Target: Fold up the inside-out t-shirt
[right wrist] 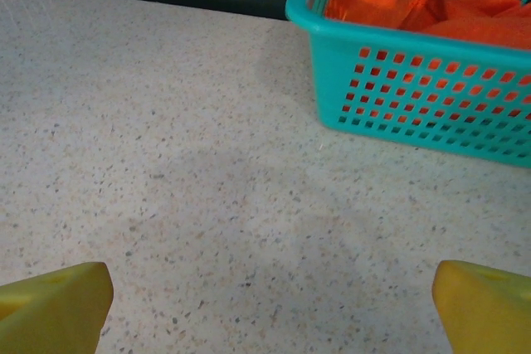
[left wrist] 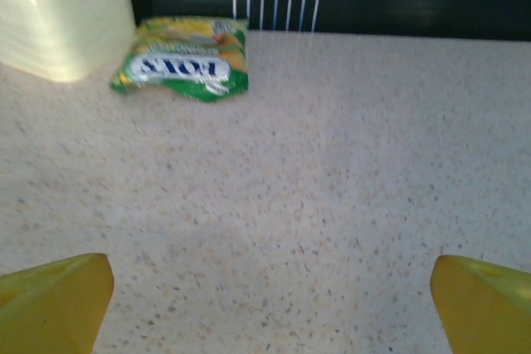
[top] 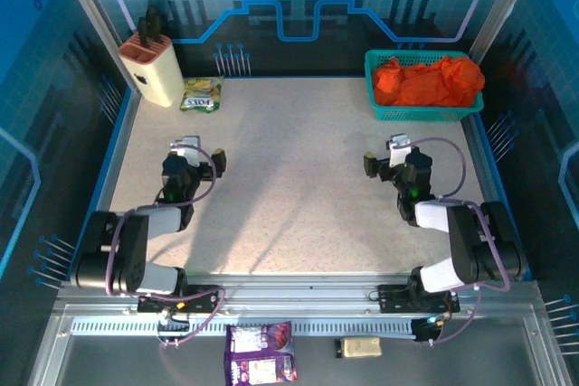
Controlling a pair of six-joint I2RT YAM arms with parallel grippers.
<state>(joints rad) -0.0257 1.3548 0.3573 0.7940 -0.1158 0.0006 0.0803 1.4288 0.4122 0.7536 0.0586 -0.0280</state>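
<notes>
Top external: orange t-shirt (top: 427, 81) bunched inside teal basket (top: 425, 113), far right corner of surface (top: 289, 196); left end effector (top: 201, 152) and right end effector (top: 384, 154) both released, empty, well apart from it. Left wrist: yellow fingertips (left wrist: 54, 300) spread wide, green snack packet (left wrist: 182, 68) ahead. Right wrist: fingertips spread, teal basket with t-shirt ahead right.

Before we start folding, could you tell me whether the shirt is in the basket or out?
In: the orange shirt lies bunched inside the teal basket.
</notes>
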